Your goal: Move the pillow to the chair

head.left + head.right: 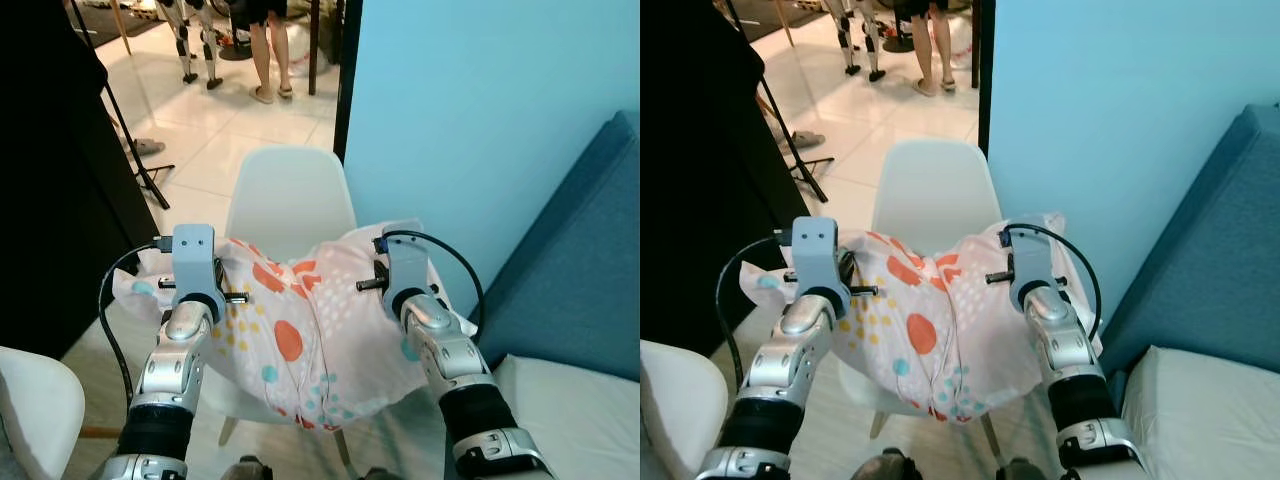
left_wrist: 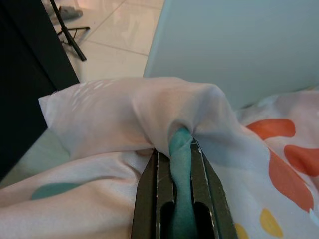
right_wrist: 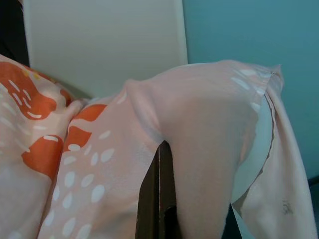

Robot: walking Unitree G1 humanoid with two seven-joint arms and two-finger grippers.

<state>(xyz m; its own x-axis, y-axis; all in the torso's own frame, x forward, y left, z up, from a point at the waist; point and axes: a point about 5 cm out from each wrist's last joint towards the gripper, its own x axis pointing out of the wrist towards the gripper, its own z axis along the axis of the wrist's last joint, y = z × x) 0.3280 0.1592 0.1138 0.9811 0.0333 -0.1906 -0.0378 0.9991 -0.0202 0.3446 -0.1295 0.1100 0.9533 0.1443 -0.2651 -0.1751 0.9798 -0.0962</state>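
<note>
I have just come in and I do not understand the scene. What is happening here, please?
The robot holds a patterned pillow with both arms over a white chair. The left gripper is shut on one edge of the pillow and the right gripper is shut on the opposite edge. The pillow sags over the seat, in front of the backrest; whether it already rests on the seat cannot be told. A blue sofa stands on the robot's right.

Silver arms (image 1: 172, 372), black looping cables (image 1: 110, 300)

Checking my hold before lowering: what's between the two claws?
The spotted white fabric pillow sags between left claw and right claw, over the white plastic chair, in the eye views.
</note>
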